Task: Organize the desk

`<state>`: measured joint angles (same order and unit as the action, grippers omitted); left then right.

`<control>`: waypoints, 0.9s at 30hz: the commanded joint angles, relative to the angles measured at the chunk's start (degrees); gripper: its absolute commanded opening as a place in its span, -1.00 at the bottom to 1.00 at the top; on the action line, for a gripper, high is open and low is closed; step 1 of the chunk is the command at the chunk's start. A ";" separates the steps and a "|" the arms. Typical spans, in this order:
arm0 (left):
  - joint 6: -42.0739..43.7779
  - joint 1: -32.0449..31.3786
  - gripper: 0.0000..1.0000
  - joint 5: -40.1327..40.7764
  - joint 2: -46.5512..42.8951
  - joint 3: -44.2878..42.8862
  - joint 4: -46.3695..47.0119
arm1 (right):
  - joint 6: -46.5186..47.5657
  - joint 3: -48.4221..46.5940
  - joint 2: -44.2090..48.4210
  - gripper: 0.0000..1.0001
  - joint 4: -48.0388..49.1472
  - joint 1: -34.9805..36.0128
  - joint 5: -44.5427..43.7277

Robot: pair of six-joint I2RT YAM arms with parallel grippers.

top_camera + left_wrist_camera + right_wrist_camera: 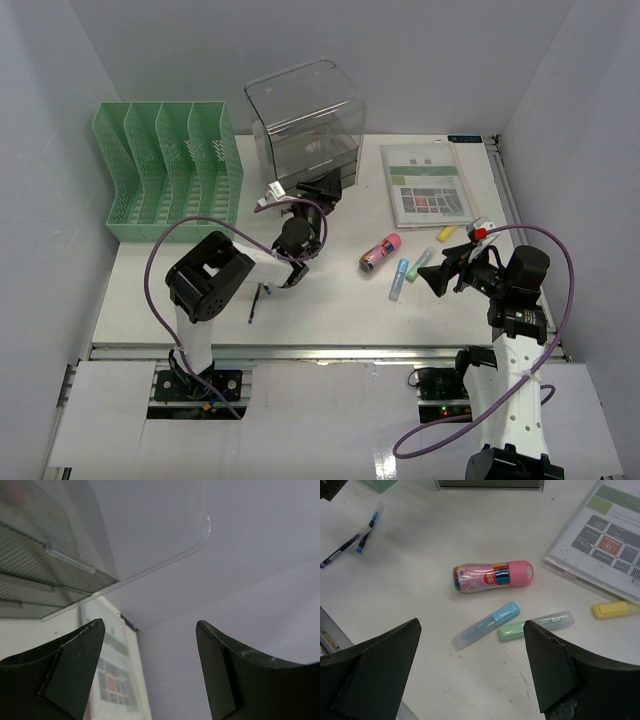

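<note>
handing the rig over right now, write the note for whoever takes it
Left gripper: open, empty, raised by the clear box.
Right gripper: open, empty, above the highlighters.
On the desk: pink-capped pen tube, blue highlighter, green highlighter, yellow highlighter, loose pens near the left arm, printed sheet back right, green file rack back left.
Done: nothing visibly tidied.
Left: probably every loose item.

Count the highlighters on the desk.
3. The blue highlighter lies next to the pink pen tube. The green highlighter is right beside the blue one. The yellow highlighter lies at the booklet's edge. Others may be hidden from view.
</note>
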<state>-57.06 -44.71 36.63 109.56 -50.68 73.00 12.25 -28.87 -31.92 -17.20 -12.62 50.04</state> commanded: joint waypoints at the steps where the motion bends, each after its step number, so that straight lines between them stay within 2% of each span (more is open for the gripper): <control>1: -0.83 0.58 0.64 3.19 3.38 -5.47 4.61 | 1.71 -2.42 0.54 0.80 -0.72 0.32 1.03; 7: -4.37 1.73 0.55 3.19 4.95 -8.56 -0.96 | 2.41 -2.59 0.54 0.80 -1.52 0.32 2.31; 17: -16.32 4.19 0.48 3.36 3.74 -11.81 -19.27 | 2.34 -2.59 0.46 0.80 -1.26 0.32 1.47; 27: -18.44 6.47 0.30 3.63 3.99 -11.73 -19.84 | 2.25 -2.51 0.02 0.80 -1.17 0.41 0.94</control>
<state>-74.01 -39.05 39.70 115.61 -61.08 53.63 13.98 -29.15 -31.77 -18.39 -12.56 51.09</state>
